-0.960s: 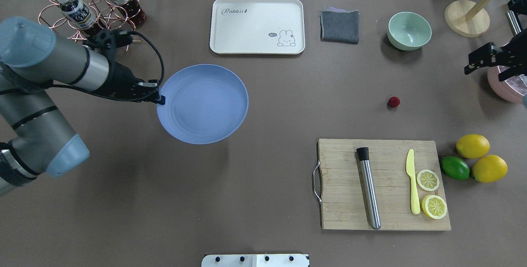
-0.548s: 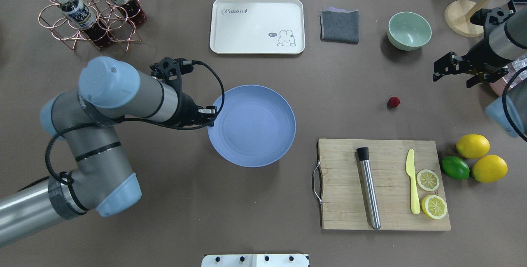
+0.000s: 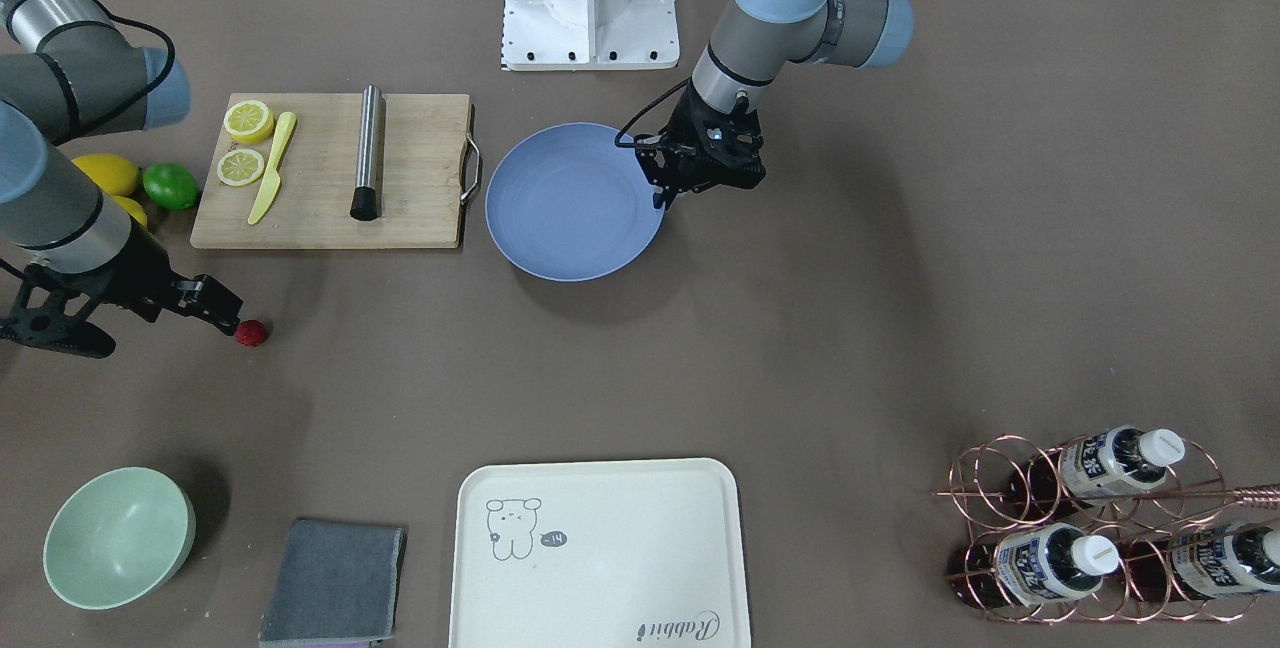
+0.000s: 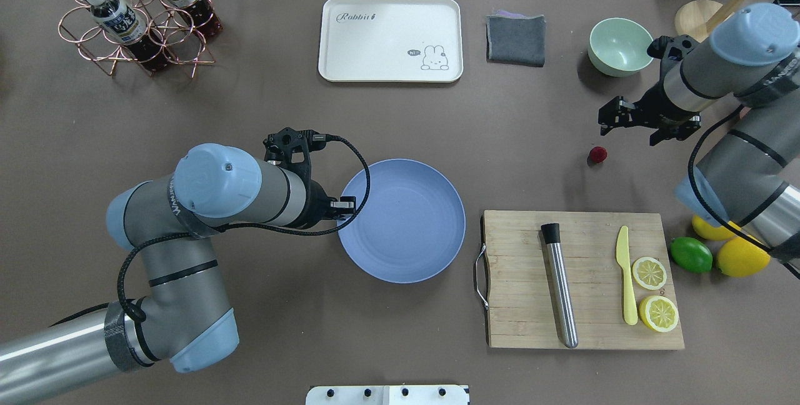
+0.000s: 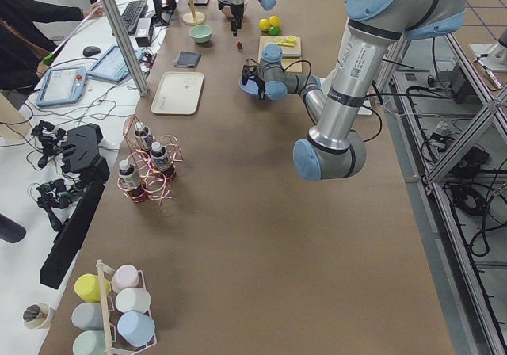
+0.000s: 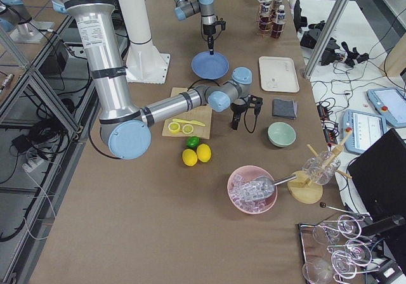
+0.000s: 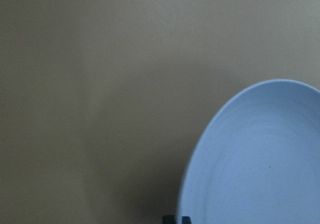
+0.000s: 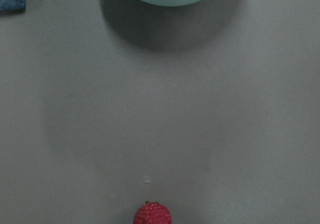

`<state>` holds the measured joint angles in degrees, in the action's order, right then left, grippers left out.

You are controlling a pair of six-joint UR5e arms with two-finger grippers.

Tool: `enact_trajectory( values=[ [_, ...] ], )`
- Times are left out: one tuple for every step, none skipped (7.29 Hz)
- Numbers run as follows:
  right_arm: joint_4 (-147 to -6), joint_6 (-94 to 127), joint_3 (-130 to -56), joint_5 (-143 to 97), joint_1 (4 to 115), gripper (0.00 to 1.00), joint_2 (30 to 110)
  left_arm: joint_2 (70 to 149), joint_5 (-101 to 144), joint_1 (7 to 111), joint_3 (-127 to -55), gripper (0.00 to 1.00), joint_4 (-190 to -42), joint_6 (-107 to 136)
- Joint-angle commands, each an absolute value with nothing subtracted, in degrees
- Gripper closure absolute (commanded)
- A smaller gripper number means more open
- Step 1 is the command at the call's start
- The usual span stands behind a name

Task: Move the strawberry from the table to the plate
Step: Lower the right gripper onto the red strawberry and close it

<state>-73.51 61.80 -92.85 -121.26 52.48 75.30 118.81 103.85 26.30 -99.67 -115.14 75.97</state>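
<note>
Presently the right gripper (image 4: 628, 131) hangs spread wide, one strawberry (image 4: 597, 155) on the table (image 4: 531, 142) just beside it; two lemons (image 4: 744, 258) and one lime (image 4: 690, 255) lie robot-side of it. Far across, the left gripper (image 4: 345, 205) pinches the rim of the one plate (image 4: 406, 224).

The plate (image 7: 260, 159) fills the lower right over the table (image 7: 90, 84).

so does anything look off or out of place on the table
Nothing spilled or damaged. Only oddities: the strawberry lies alone on bare table, away from the lemons, and the plate is pinched at its rim by the left gripper.
</note>
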Motion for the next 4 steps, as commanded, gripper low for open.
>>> enact_trajectory(
  values=[
    [-72.9,63.5,-91.2,-119.2,49.6,0.00,74.1,118.6,103.7,26.3,-99.7,1.00,-115.1,75.9],
    [-72.9,63.6,-91.1,-119.2,49.2,0.00,74.2,118.3,103.7,26.4,-99.7,1.00,-115.1,75.8],
    [-72.8,63.5,-90.6,-119.1,48.7,0.00,74.2,118.2,103.8,26.4,-100.0,1.00,-115.1,75.8],
    [-72.5,63.5,-90.3,-119.1,48.4,0.00,74.3,118.1,103.8,26.4,-100.1,1.00,-115.1,75.8]
  ],
)
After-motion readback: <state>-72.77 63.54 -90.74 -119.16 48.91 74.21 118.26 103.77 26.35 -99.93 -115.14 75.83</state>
